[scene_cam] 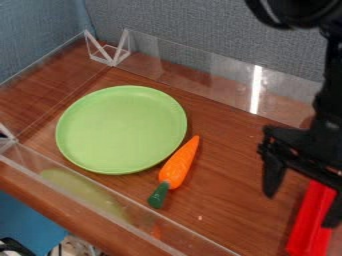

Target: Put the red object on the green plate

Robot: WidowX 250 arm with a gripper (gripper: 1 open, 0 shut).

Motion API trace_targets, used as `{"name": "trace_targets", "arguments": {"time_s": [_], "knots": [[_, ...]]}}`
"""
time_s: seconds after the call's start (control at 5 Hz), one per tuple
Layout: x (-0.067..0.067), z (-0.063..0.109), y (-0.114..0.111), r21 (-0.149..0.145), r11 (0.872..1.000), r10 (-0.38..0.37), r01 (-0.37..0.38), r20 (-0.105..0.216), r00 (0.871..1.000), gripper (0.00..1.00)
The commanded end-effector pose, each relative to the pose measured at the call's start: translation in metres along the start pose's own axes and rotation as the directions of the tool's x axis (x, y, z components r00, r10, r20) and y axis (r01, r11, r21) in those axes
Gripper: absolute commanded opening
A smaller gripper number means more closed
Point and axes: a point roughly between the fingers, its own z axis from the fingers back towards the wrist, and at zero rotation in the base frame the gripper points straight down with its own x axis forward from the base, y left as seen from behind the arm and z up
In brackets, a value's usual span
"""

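We see most of the red object, right of the carrot: a part of it is hidden behind the gripper, and its right side is cut off by the frame. The gripper's right finger also runs out of view there, and the arm above it is blurred.
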Motion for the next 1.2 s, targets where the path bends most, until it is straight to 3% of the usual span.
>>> {"name": "trace_targets", "arguments": {"time_s": [0.0, 0.2, 0.4, 0.8, 1.0], "knots": [[0.009, -0.001, -0.013, -0.026, 1.000, 0.007, -0.005, 0.080, 0.997, 1.00], [0.013, -0.015, -0.014, -0.026, 0.999, 0.023, -0.020, 0.099, 0.995, 1.00], [0.018, -0.015, -0.002, -0.031, 0.995, 0.095, -0.092, 0.118, 0.988, 1.00], [0.031, -0.005, 0.015, -0.056, 0.975, 0.220, -0.214, 0.160, 0.962, 1.00], [0.041, -0.002, 0.008, -0.067, 0.980, 0.199, -0.190, 0.176, 0.964, 1.00]]}}
